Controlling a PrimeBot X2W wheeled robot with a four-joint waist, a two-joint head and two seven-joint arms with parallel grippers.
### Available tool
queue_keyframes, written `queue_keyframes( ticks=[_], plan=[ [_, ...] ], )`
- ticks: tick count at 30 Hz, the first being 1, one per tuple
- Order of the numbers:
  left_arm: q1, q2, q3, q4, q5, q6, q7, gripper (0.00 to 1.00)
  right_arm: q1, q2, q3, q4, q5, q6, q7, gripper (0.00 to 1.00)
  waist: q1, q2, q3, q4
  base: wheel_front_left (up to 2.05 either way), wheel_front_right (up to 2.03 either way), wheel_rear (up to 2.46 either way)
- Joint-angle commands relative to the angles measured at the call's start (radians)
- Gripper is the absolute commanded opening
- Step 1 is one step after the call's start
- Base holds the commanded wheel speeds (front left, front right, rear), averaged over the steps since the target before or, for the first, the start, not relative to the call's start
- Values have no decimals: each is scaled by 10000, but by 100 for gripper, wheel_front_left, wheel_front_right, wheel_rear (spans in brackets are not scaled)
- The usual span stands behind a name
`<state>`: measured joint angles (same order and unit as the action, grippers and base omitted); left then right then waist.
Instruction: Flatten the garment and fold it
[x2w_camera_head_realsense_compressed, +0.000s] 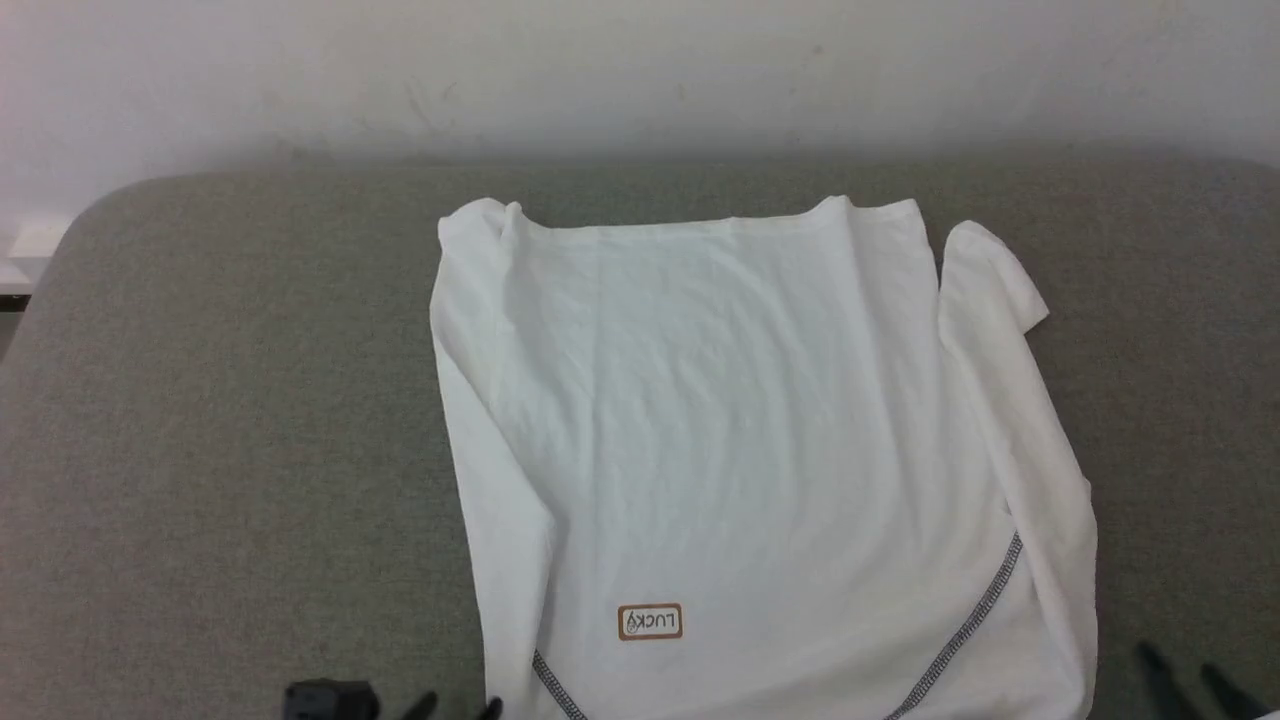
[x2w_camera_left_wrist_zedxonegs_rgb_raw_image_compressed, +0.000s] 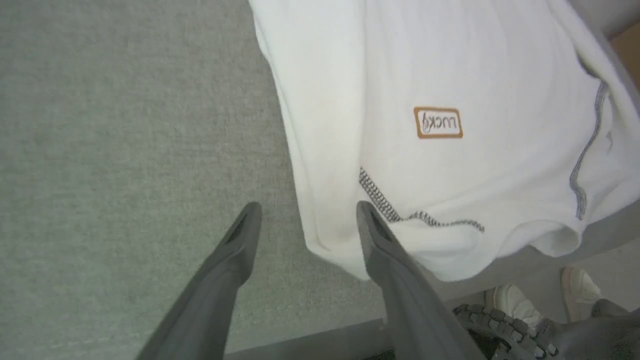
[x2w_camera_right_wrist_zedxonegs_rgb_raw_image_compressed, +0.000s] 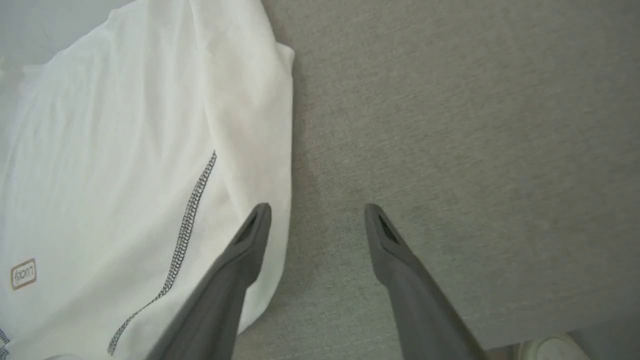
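One garment (x2w_camera_head_realsense_compressed: 740, 430), flat on the grey worktop (x2w_camera_head_realsense_compressed: 220, 400), sitting right of centre in my head view. Long axis runs straight away from me. The patch (x2w_camera_head_realsense_compressed: 650, 622) end is nearest me, lettering upside down. Count: one patch, two zigzag seams (x2w_camera_head_realsense_compressed: 975, 620), two tools. Left tool (x2w_camera_left_wrist_zedxonegs_rgb_raw_image_compressed: 305, 215) is open over the near-left edge, right tool (x2w_camera_right_wrist_zedxonegs_rgb_raw_image_compressed: 318, 215) open over the near-right edge; neither grips the cloth.

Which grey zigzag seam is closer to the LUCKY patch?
The short left seam, close by the patch; the longer right seam lies much farther off.
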<state>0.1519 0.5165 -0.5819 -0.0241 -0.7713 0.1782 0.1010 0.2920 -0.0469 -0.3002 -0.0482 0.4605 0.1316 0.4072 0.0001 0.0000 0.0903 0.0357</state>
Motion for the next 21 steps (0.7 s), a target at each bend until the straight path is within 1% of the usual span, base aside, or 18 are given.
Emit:
queue_keyframes(
  ticks=[1, 3, 4, 6, 9, 12, 15, 16, 18, 21],
  plan=[
    [179, 212, 455, -557, -36, 312, -380, 100, -67, -34, -416, -704, -164, -9, -179, 100, -1, 0, -75, -8, 0, 0, 0],
    [312, 401, 966, -1185, 91, 716, -857, 100, -187, -34, -926, -1340, -367, -9, -586, 100, -1, 0, -92, 6, 0, 0, 0],
    [328, 485, 1173, -1473, 231, 875, -1125, 100, -257, -34, -989, -1616, -575, -9, -776, 100, -1, 0, -84, 16, 0, 0, 0],
    [249, 466, 1657, -1920, 582, 1285, -1885, 100, -480, -33, -1019, -2040, -795, -9, -1317, 100, -1, 0, -45, 44, 0, 0, 0],
    [7, 103, 2226, -2259, 1168, 1822, -3111, 100, -783, -33, -629, -2498, -1271, -9, -2338, 100, -1, 0, 47, 74, 0, 0, 0],
    [-321, -430, 2576, -2548, 2137, 2126, -3573, 100, -902, -33, -37, -2755, -2322, -9, -3410, 100, -1, 0, 122, 106, 0, 0, 0],
    [-621, -1090, 2845, -2942, 3595, 2167, -3619, 100, -976, -33, 476, -2822, -3419, -9, -4251, 100, -1, 0, 191, 120, 0, 0, 0],
    [-623, -1312, 2905, -3001, 4010, 2116, -3621, 100, -1029, -33, 675, -2804, -3817, -9, -4473, 100, -1, 0, 210, 117, 0, 0, 0],
    [-517, -1653, 2956, -2900, 4653, 1942, -3623, 100, -1099, -33, 1042, -2650, -4336, -9, -4815, 100, -1, 0, 236, 94, 0, 0, 0],
    [-323, -2010, 2991, -2482, 5146, 1567, -3624, 100, -1102, -33, 1406, -2232, -4463, -9, -5034, 100, -1, 0, 287, 64, 0, 0, 0]
  ],
)
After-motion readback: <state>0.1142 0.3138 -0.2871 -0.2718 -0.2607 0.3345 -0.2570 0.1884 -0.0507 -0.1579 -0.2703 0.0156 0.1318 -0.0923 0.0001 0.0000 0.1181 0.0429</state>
